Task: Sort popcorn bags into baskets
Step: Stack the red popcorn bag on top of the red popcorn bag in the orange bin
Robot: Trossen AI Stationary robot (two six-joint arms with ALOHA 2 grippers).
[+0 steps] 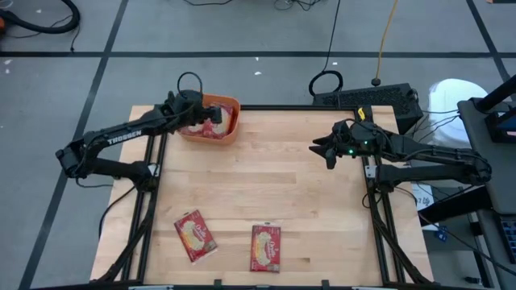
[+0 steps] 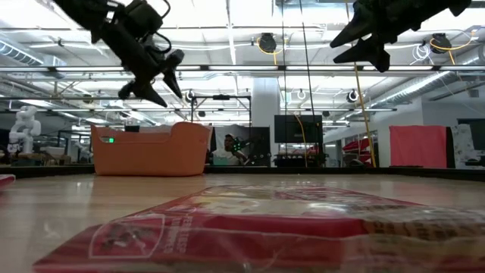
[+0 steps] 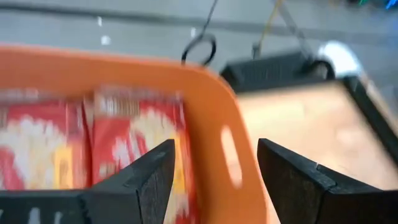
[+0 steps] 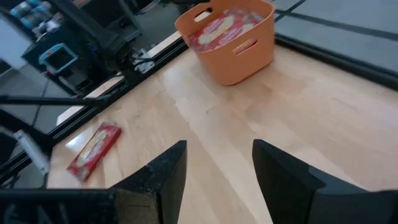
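We see from above a wooden bench [image 1: 274, 185] with an orange basket [image 1: 230, 133] at its far left corner, already holding several red popcorn bags [image 3: 124, 140]. The left gripper [image 1: 208, 115] hovers over the basket with its fingers spread and nothing between them, so we judge that it has just let a bag go. The right gripper [image 1: 325, 150] hangs in the air over the far right part of the bench, also open and empty. Two popcorn bags are left to sort, both lying flat near the front edge, well apart from either gripper. The left bag [image 1: 195, 235] sits toward the front left, its long axis slanted, running from front right to far left. The middle bag [image 1: 267, 246] lies just right of it, near the centre of the front edge, its long axis pointing almost straight from front to back. We judge that the left bag falls on the left arm's side, while the middle bag lies between the arms, a little closer to the right gripper. Either arm must reach back toward the front edge and down.
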